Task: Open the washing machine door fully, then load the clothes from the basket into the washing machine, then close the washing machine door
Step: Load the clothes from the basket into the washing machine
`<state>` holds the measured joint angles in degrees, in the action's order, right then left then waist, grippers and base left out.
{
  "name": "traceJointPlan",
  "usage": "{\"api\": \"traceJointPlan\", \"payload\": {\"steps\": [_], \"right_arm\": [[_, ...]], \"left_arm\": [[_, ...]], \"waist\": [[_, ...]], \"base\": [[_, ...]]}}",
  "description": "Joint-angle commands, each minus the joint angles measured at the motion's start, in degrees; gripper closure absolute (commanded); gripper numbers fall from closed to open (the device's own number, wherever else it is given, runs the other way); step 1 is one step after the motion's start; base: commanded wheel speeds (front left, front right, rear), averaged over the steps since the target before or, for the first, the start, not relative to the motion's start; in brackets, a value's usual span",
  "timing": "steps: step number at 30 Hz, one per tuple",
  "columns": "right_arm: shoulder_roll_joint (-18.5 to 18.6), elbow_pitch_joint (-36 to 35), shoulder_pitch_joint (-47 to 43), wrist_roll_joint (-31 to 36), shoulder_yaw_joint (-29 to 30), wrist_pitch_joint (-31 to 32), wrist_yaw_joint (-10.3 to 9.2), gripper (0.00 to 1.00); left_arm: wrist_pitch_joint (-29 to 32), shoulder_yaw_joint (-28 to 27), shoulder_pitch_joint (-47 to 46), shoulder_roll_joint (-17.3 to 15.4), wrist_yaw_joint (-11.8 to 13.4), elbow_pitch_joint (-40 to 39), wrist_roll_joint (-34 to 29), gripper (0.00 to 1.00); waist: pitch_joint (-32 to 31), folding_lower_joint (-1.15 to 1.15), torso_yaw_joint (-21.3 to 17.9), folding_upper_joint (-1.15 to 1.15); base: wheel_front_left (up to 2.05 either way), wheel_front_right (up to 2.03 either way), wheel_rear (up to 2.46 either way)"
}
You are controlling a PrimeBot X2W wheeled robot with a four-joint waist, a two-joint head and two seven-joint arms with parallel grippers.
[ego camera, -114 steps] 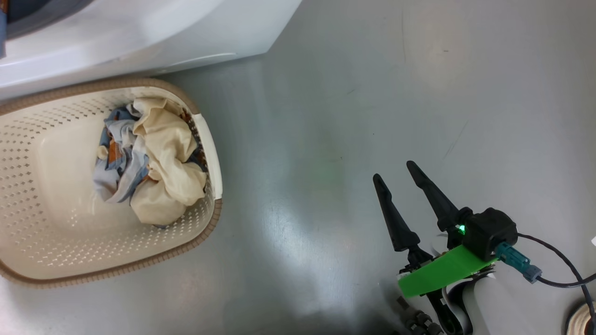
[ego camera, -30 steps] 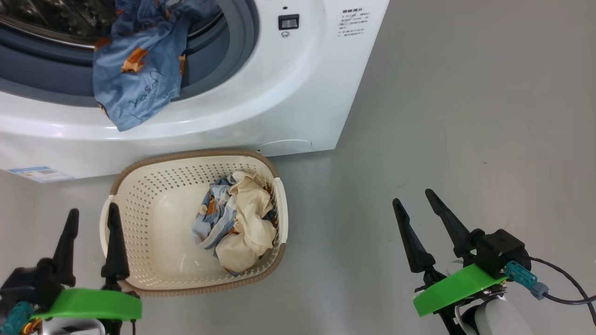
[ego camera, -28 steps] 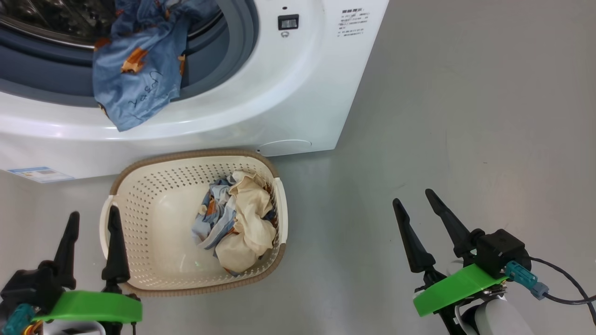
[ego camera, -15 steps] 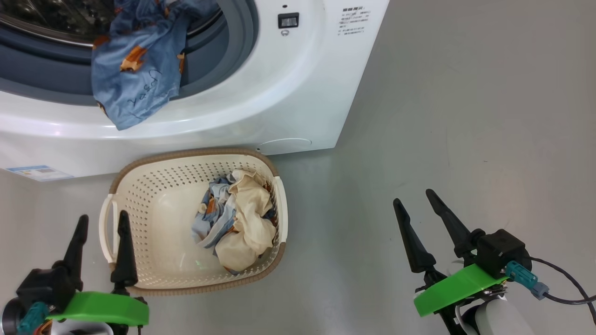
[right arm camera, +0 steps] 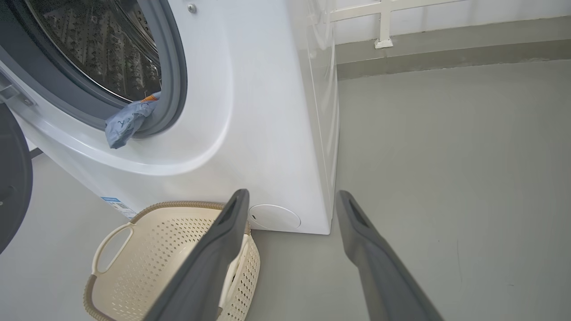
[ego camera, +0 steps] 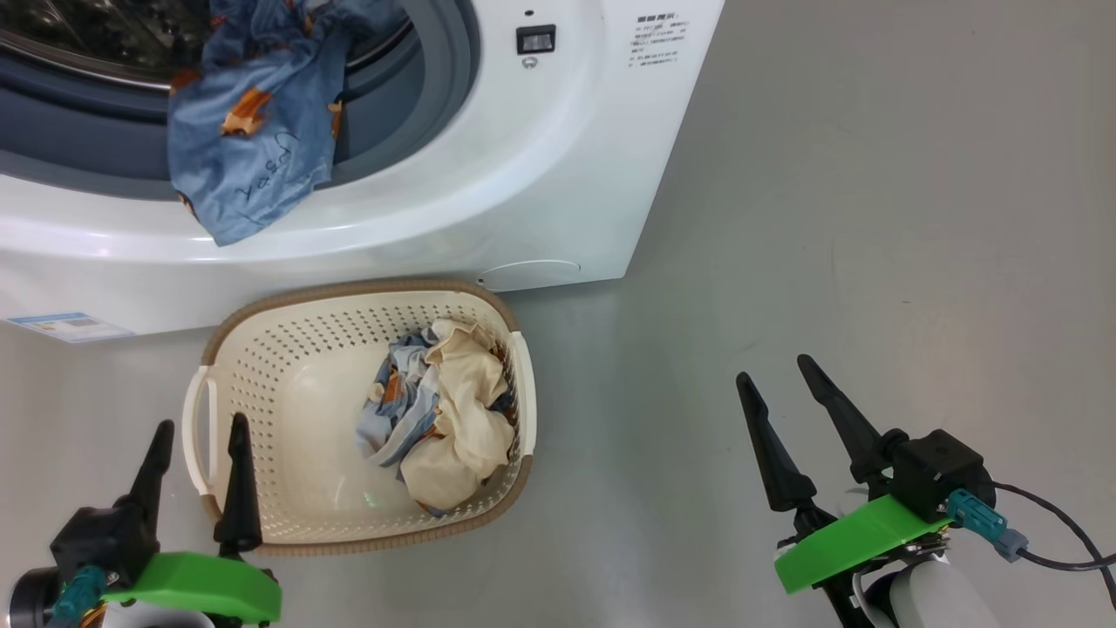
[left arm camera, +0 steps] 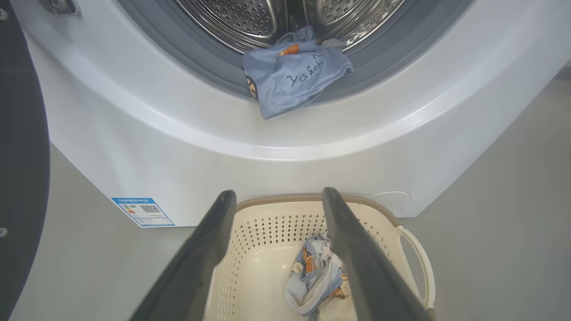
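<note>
**Cream basket (ego camera: 349,290) part-filled, left gripper (ego camera: 199,425) nearer**

Clothes (ego camera: 436,414) are seen bunched against the basket's right end, the heap drawn out toward the washing machine (ego camera: 488,174). The left gripper is held empty, fingers spread, at the near-left corner; the heap lies ahead and to its right. The right gripper (ego camera: 772,368), likewise spread and empty, is seen well apart over floor (ego camera: 828,218). One blue garment (ego camera: 248,148) is draped over the drum lip (ego camera: 436,96).

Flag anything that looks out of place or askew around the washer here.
One thing: the blue printed garment hangs half out of the washing machine, draped over the rubber ring and front lip instead of lying in the drum. It could get pinched if the door shut now. Nothing else stands out.
</note>
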<state>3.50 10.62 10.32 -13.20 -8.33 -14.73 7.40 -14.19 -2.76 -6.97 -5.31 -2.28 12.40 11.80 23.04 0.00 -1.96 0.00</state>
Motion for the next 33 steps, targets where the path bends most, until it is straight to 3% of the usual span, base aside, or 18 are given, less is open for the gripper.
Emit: {"api": "traceJointPlan", "payload": {"steps": [1,16,26,33], "right_arm": [[-0.23,-1.23,-1.17,0.35,-1.21,-0.27,0.09,0.00],[-0.28,-0.84,0.44,-0.13,-2.43,-0.27,0.09,0.00],[-0.37,-0.90,1.03,-0.27,-2.85,-0.27,0.09,0.00],[-0.43,-0.89,1.65,-0.31,-3.16,-0.27,0.09,0.00]], "left_arm": [[-0.13,-1.75,0.26,-1.49,0.28,-0.76,-0.35,0.00],[3.45,0.08,-15.39,-6.13,-2.28,5.89,0.61,0.00],[8.53,2.10,-28.83,-10.36,-3.70,14.49,0.81,0.00],[11.55,3.37,-35.25,-11.51,-4.37,20.55,2.25,0.00]], "waist": [[0.02,0.00,-0.04,0.00],[1.72,0.00,-1.93,0.00],[2.90,0.00,-3.54,0.00],[4.10,0.00,-4.42,0.00]], "base": [[0.00,0.00,0.00],[0.00,0.00,0.00],[0.00,0.00,0.00],[0.00,0.00,0.00]]}}
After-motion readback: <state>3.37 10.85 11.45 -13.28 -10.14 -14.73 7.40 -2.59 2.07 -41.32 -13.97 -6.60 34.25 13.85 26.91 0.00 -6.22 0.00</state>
